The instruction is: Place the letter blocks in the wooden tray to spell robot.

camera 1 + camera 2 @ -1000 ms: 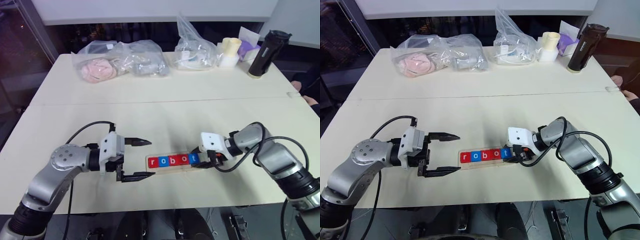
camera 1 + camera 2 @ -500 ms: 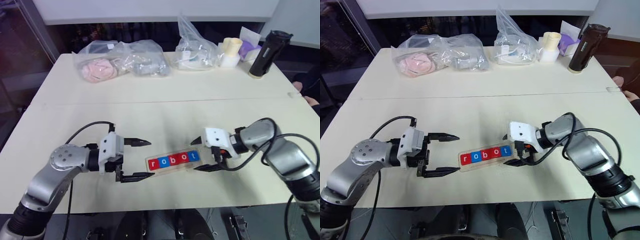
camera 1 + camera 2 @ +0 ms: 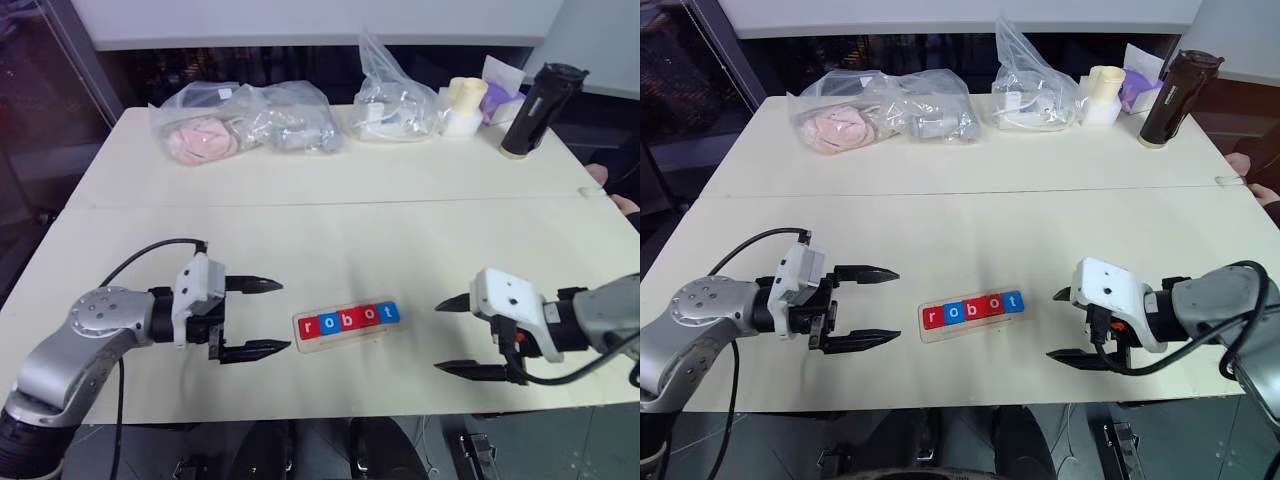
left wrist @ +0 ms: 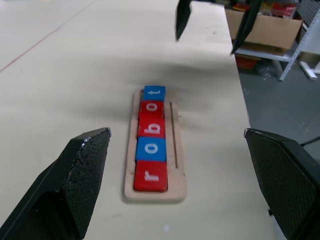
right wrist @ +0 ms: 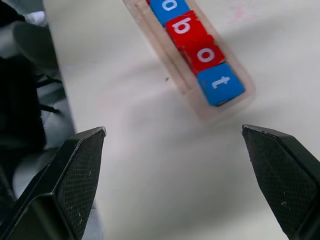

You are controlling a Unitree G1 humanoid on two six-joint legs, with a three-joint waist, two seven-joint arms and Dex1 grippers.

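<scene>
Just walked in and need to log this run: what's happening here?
The five letter blocks sit in a row in the wooden tray and spell robot, so the word looks done. Nothing is being held. The left hand and the right hand are both open, one on each side of the tray and apart from it.
</scene>
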